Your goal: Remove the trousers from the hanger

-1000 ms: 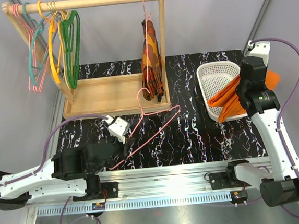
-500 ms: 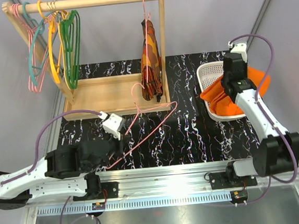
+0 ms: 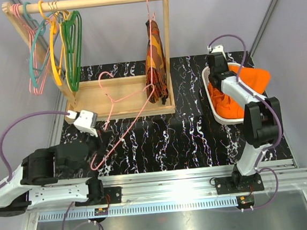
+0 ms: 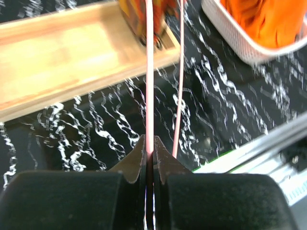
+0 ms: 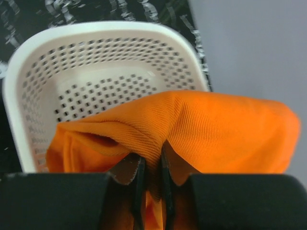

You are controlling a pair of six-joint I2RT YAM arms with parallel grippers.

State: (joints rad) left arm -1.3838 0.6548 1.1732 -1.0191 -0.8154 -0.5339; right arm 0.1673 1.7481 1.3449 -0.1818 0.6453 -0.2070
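I'm seeing R gripper [image 5: 152, 163] pinching ribbed orange trousers [image 5: 216, 124] in perforated white basket [image 5: 96, 62], top view's upper right, tips buried in fold. L gripper [image 4: 149, 146] clamping thin pink wire hanger [image 4: 149, 72], hook cut off.

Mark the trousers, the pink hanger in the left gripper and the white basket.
trousers [image 5: 225, 134], right wrist view, on the broad orange fold.
hanger [image 4: 149, 72], left wrist view, on the straight pink wire.
basket [image 5: 110, 29], right wrist view, on its far white rim.
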